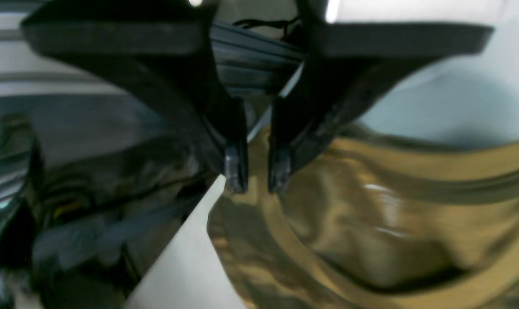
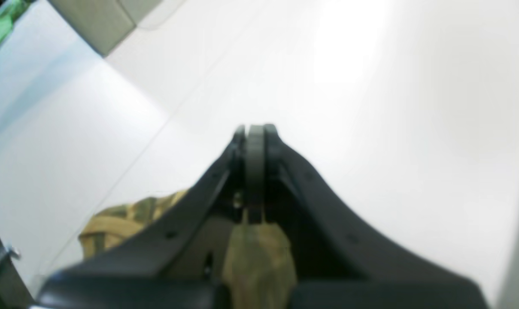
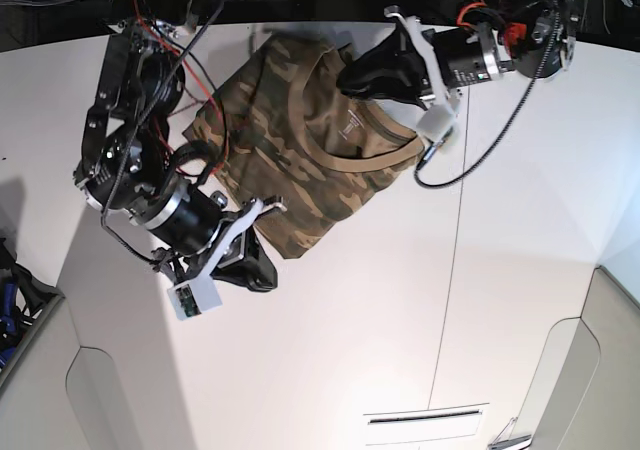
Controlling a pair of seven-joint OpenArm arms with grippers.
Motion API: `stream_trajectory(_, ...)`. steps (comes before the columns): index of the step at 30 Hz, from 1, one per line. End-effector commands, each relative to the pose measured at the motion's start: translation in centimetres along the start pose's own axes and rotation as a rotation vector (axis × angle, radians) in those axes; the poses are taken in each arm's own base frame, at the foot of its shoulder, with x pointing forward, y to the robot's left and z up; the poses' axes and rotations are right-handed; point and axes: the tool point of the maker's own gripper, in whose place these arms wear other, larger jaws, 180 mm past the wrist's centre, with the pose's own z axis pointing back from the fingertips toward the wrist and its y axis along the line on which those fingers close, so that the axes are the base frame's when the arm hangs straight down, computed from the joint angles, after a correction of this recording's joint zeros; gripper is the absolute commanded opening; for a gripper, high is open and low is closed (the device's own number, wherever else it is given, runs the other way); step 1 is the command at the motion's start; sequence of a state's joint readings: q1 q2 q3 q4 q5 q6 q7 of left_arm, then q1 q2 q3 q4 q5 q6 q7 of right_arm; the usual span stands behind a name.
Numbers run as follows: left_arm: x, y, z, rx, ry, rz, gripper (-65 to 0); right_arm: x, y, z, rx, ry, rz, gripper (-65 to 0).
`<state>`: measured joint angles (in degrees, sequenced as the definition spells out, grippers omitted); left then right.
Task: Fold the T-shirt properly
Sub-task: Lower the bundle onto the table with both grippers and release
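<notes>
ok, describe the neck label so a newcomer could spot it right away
On the white table, find the camouflage T-shirt lying between the two arms. Its tan collar curves toward the left claw; the label is the small pale patch just inside that curve.

Both wrist views were badly blurred. In the left wrist view the T-shirt smeared into tan and dark streaks, its lower part cut off by the frame's bottom edge, and the clutter at far left was unreadable. In the right wrist view the right gripper hid most of the cloth behind its closed fingers, perhaps pinching a fold. In the base view the neck label was too small to read.
</notes>
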<state>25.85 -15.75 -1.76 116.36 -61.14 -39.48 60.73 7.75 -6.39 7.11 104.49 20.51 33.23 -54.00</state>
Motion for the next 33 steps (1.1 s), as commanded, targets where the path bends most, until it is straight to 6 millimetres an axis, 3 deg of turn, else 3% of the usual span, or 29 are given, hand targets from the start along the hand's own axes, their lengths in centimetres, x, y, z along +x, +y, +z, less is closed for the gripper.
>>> stream_trajectory(1,0.8,-0.6,-0.3,-0.019,-0.037,-0.024,-55.9,2.0,0.0,-0.5,0.021,-0.059,0.000,-65.0)
stream_trajectory(8,-1.5,-1.9,-3.6,-0.054,-0.002,0.006,-55.9,1.1,-1.4,-5.4,0.089,0.015,-0.074,-65.0)
stream_trajectory(12,-2.6,-1.5,-4.4,-0.043,0.017,0.046,-55.9,0.2,-1.8,-7.8,0.120,0.052,-0.131,-65.0)
stream_trajectory(18,-4.2,0.1,-4.5,-0.006,0.058,0.079,-55.9,-3.2,0.2,-9.7,0.181,0.181,-0.116,-65.0)
stream_trajectory(23,-3.9,3.3,-3.9,0.087,0.071,0.051,-56.0,-5.7,1.1,-9.7,0.209,0.283,-0.025,-65.0)
stream_trajectory(29,-1.9,7.9,-2.0,0.205,0.016,0.072,-55.9,-8.0,-0.6,-7.8,0.225,0.376,-0.024,-65.0)
stream_trajectory(33,-1.0,10.1,-2.3,0.226,0.005,0.091,-55.9,-9.5,-1.8,-6.4,0.226,0.401,-0.066,-65.0)
